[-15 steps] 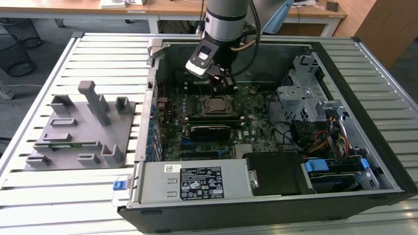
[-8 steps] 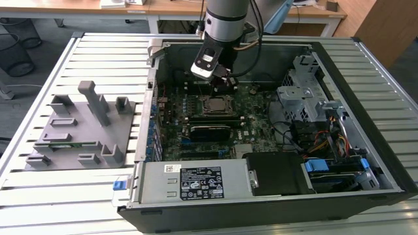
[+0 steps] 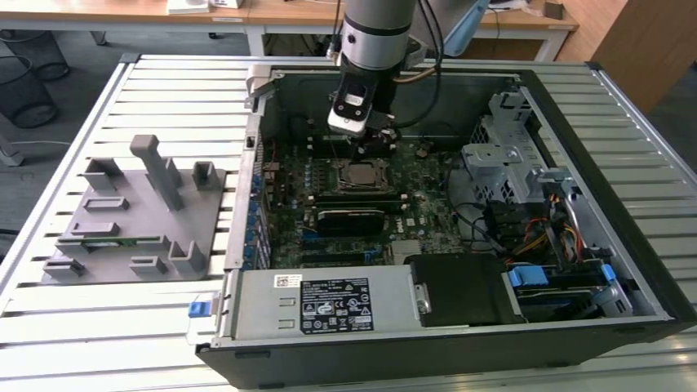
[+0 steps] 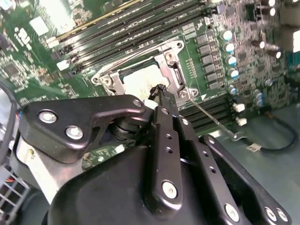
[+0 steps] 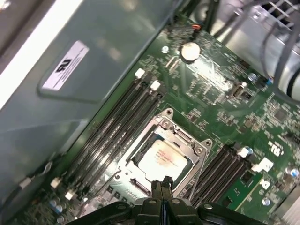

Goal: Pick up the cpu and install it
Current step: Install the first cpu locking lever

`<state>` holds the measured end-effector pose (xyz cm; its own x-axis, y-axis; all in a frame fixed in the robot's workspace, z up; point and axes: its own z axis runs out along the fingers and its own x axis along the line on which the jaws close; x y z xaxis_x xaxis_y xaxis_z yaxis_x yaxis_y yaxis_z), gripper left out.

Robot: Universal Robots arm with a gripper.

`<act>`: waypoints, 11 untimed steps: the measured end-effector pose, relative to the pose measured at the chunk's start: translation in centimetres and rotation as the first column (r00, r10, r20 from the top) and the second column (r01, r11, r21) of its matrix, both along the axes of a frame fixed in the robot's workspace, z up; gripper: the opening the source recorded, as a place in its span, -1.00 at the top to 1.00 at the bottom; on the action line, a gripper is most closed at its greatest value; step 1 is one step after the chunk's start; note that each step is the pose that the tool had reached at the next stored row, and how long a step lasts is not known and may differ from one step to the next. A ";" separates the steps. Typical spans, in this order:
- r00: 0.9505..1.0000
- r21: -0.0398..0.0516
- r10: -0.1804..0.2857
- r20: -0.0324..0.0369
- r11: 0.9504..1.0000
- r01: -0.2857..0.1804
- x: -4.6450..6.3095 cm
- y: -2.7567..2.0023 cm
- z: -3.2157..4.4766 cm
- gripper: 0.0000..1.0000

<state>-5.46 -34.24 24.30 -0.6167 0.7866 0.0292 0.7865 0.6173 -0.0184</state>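
Observation:
The cpu point(image 5: 163, 158), a pale silvery square chip, lies flat in the metal-framed socket point(image 5: 199, 151) on the green motherboard point(image 3: 430, 208). In the exterior view the cpu point(image 3: 357, 174) sits mid-board inside the open computer case. My gripper point(image 5: 161, 183) hangs just above the socket's edge, its two black fingers pressed together with nothing between them. In the second wrist view the gripper point(image 4: 157, 90) has its tip over the rim of the socket, beside the cpu point(image 4: 139, 83). The arm hides part of the board behind it in the exterior view.
Memory slots point(image 5: 119, 124) run along both sides of the socket. A thin wire lever point(image 4: 213, 121) sticks out from the socket. A drive cage point(image 3: 501, 163) and cables stand on the exterior view's right, a power supply point(image 3: 326, 304) in front. A grey parts fixture point(image 3: 130, 220) lies outside the case.

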 end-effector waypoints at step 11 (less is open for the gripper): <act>0.980 0.000 0.199 0.000 0.980 -0.199 0.0 0.00 -0.06 0.79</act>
